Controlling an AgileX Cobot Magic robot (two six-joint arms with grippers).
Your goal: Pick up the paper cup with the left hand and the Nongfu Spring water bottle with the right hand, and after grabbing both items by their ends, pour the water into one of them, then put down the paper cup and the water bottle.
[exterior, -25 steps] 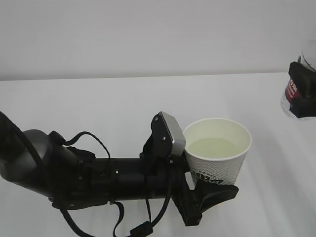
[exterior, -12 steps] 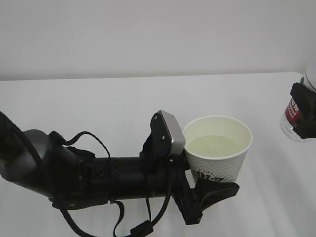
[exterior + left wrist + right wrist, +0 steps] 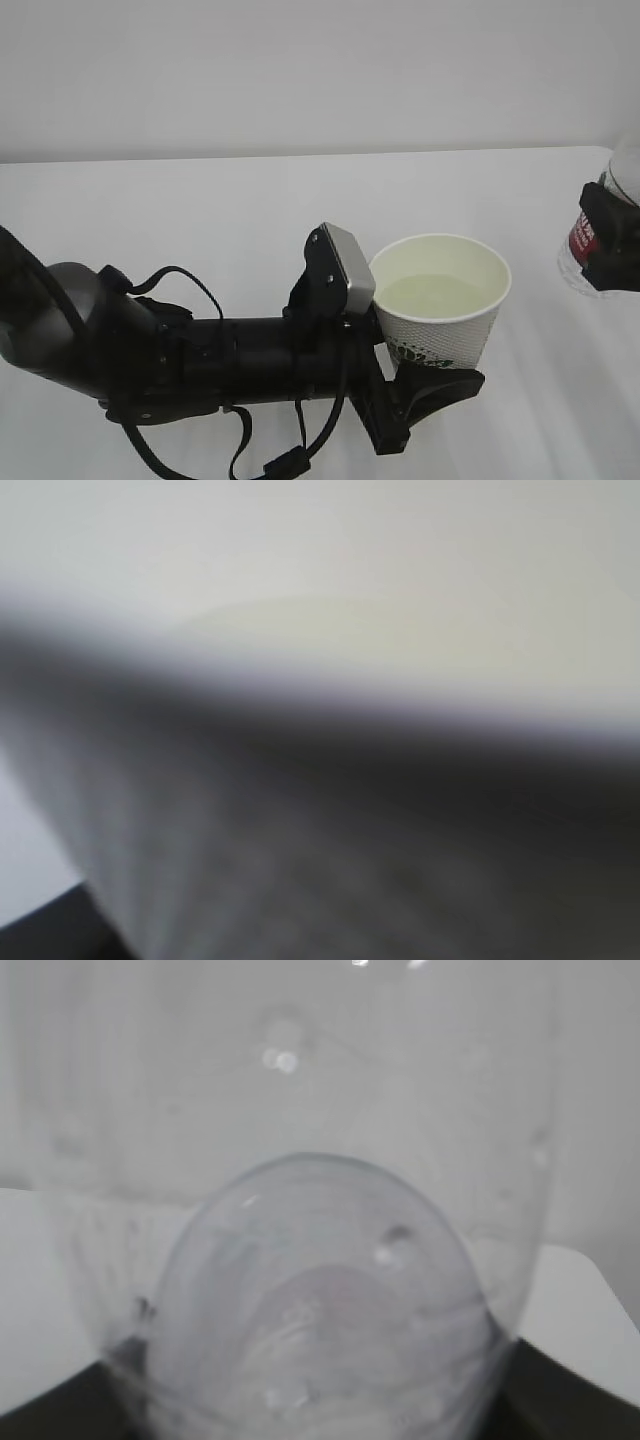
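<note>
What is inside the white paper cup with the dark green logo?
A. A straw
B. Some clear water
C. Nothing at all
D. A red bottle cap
B: in the exterior view, the white paper cup with the dark green logo has a flat pool of clear water lying below its rim, with nothing else inside it.
</note>
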